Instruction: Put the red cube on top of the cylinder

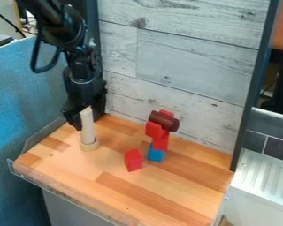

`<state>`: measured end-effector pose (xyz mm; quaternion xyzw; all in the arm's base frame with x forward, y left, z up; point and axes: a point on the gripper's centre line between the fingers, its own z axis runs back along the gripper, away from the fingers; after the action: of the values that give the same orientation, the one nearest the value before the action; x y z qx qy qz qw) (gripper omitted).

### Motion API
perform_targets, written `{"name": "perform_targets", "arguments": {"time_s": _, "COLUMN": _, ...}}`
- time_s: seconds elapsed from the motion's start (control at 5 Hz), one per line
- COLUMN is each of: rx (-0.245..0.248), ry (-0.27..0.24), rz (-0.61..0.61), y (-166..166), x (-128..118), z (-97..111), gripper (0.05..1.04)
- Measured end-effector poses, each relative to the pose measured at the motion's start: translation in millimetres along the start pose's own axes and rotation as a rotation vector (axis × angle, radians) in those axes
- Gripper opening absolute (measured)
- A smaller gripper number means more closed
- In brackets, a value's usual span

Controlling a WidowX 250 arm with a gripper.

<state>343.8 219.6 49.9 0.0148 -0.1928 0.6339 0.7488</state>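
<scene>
At the left rear of the wooden surface, the black gripper (85, 118) hangs low around the upper part of a pale upright rod (88, 128); whether it holds the rod is unclear. The rod stands in a pale round base (89, 145). Right of it, a red cube (133, 160) rests on the surface. Farther right is a stack with a blue cube (155, 153) at the bottom and red blocks (160, 140) above. A dark red cylinder (164, 121) lies tilted near the stack's top, with a bit of red (166, 113) showing at its upper edge.
The wooden work surface (162, 192) has a clear raised rim (67, 192) along its front left edge. A whitewashed plank wall (185, 62) stands behind, with a dark post at its right end. A white ribbed drainer (262, 176) is at the far right.
</scene>
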Motion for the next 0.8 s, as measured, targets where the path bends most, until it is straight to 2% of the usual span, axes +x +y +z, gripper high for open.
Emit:
{"name": "perform_targets", "arguments": {"time_s": 0.2, "rx": -0.047, "ry": -0.002, "rz": -0.247, "y": -1.1, "x": -1.4, "z": 3.7, "gripper": 1.001}}
{"name": "perform_targets", "arguments": {"time_s": 0.4, "rx": -0.030, "ry": -0.008, "rz": -0.491, "y": 7.8, "x": -7.7, "z": -2.9, "gripper": 1.001}}
{"name": "perform_targets", "arguments": {"time_s": 0.6, "rx": -0.019, "ry": -0.055, "rz": -0.794, "y": 7.6, "x": -16.7, "z": 3.3, "gripper": 1.001}}
{"name": "perform_targets", "arguments": {"time_s": 0.8, "rx": -0.069, "ry": -0.115, "rz": -1.069, "y": 10.4, "x": -36.2, "z": 11.9, "gripper": 1.001}}
